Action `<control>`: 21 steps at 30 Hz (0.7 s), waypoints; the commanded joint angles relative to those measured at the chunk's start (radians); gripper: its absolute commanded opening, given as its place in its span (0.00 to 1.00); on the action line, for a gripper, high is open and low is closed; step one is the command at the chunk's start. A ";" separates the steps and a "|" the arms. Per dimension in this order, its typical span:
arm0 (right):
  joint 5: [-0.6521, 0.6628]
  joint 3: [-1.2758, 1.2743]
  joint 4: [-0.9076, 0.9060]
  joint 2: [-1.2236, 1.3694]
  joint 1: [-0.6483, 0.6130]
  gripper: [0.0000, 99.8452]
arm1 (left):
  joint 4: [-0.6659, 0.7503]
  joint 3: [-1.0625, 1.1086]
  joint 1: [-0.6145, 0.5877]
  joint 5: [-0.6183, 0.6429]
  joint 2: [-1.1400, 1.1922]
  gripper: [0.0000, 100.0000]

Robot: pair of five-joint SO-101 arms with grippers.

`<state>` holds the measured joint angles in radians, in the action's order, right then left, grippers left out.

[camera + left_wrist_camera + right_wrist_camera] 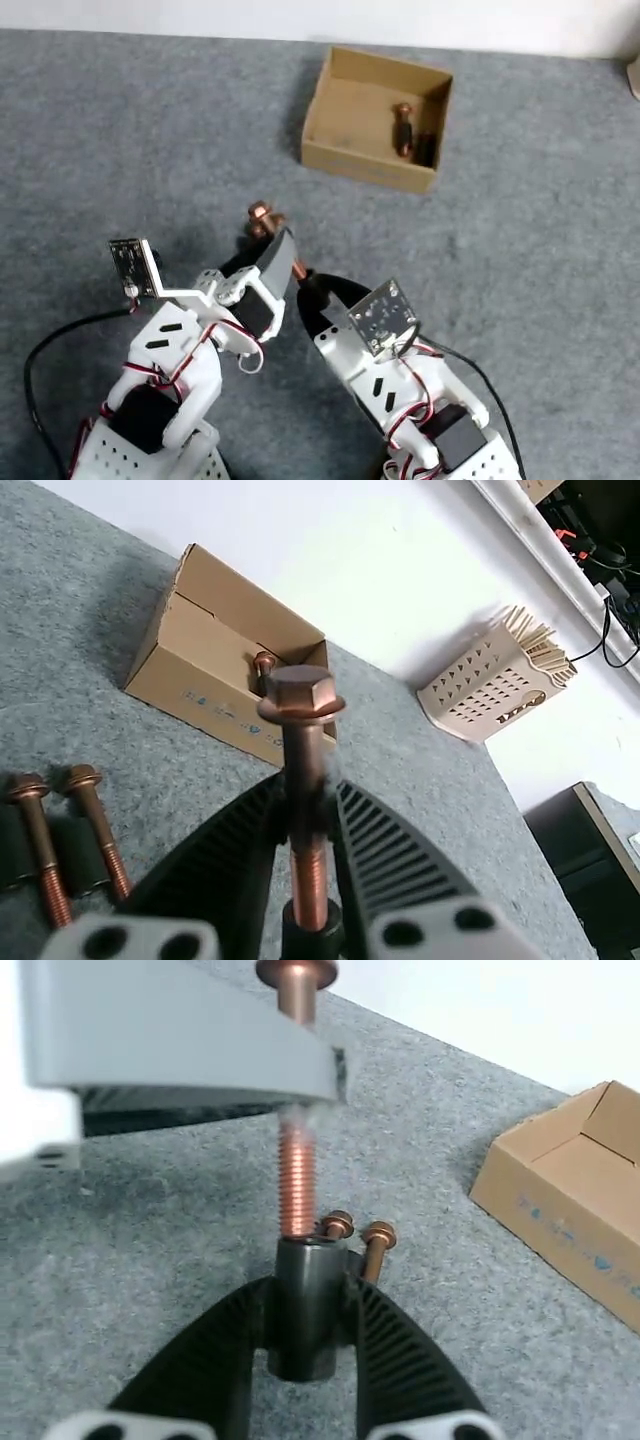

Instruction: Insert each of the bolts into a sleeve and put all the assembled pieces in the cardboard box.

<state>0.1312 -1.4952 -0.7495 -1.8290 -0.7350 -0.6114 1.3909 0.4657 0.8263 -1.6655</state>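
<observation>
- Judging by how the two parts meet, the bolt is only starting into the sleeve. Its threaded tip sits at the sleeve's mouth, and most of the shank stands bare above it.
- The left pincer is pinching that bolt by the shank, with the head free beyond the fingertips. The right pincer is pinching the sleeve upright beneath it.
- Done so far: one assembled piece lies in the cardboard box. Something dark lies just beside it, and I cannot tell what it is.
- Left to do, as I read it: seat this bolt fully and carry the pair to the box.
- Two more bolts lie on the counter, at 11 o'clock from the pincers in the high view and just beside them. Something dark lies beside their shanks, perhaps sleeves, though I cannot tell.
- The box sits at 1 o'clock from the pincers, well apart, with bare counter between.
- Its near wall is the edge a carried piece would have to clear. The open top leaves room beside the piece already inside.
- The two arms crowd together where they meet, so the tightest space is there and by the lying bolts.
</observation>
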 commanded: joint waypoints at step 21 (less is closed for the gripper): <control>0.112 0.025 -0.035 -0.012 -0.050 0.00 | -0.012 -0.013 0.041 0.006 0.007 0.00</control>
<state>0.1926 -1.4922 -0.7848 -1.8336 -0.7702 -0.6130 1.3924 0.4733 0.8278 -1.6517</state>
